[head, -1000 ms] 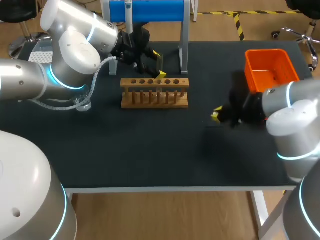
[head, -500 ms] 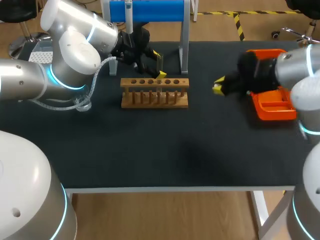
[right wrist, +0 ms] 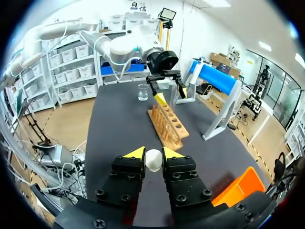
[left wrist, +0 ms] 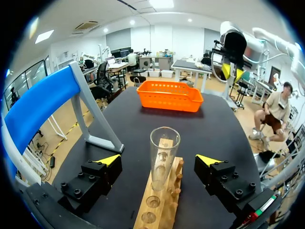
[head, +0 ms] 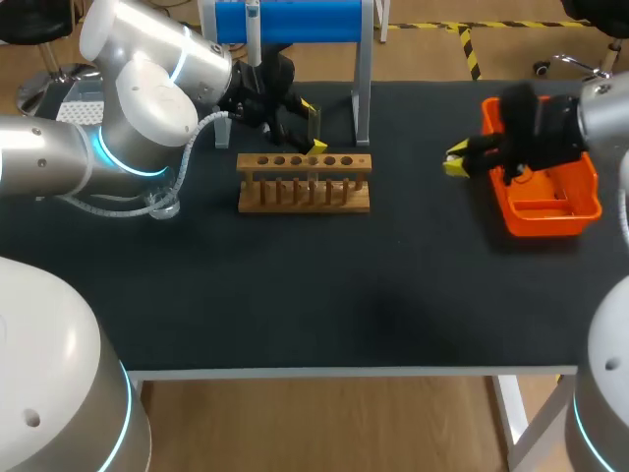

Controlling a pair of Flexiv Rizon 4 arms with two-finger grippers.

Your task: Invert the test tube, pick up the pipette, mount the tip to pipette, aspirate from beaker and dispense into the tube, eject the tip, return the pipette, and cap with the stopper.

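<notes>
**A:** Eyes on the test tube (left wrist: 164, 152): it's upright, mouth up, seated in one hole of the wooden rack (left wrist: 164, 202).

**B:** And the left jaws straddle it. One yellow tip (left wrist: 108, 160) sits on each side, with a clear gap between glass and finger both ways. They're released, nothing grasped.

**A:** Over to the right wrist view, there's the white stopper (right wrist: 153, 160). The right jaws are clenched on it, pinching it from both sides between the yellow tips.

**B:** From the head view, that right arm (head: 600, 118) comes in over the orange bin (head: 511, 211). Its jaws poke out just past the bin's rack-side rim, above the table (head: 295, 285) and well apart from the rack.

**A:** The rack lies across the middle of the table, and the left arm (head: 147, 108) reaches in over its far side.

**B:** A clear beaker (head: 163, 206) stands on the table by the left arm, off the rack's end away from the bin.

**A:** The blue stand (head: 290, 20) rises at the far edge of the table, just behind the rack.
</notes>
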